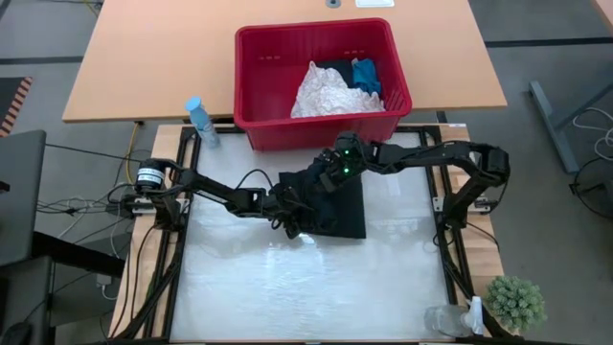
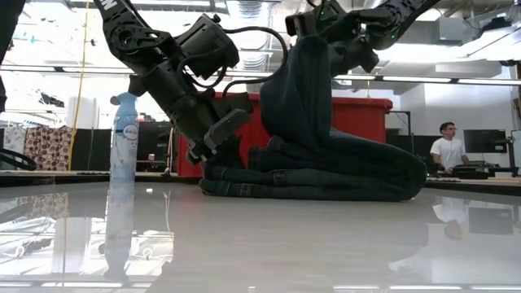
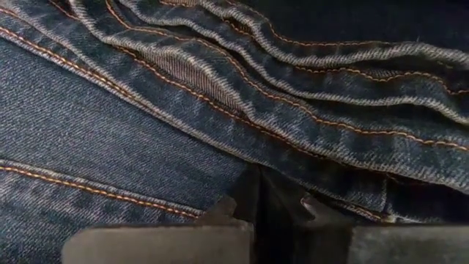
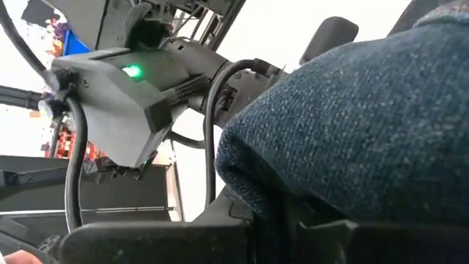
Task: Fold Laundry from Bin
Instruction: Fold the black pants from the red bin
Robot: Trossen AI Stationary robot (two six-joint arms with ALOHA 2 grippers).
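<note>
High view: dark denim jeans (image 1: 330, 206) on the white surface (image 1: 316, 287), centre, just near of the red bin (image 1: 257, 86). White crinkled cloth (image 1: 326, 91) and small blue item (image 1: 365, 75) in the bin. Left gripper (image 1: 292, 222), fingers together, pressed onto the jeans' left edge. Right gripper (image 1: 335, 172), fingers clamped on a lifted fold of denim. Step judged: mid-fold. Next move calls for carrying the raised layer over and laying it flat.
</note>
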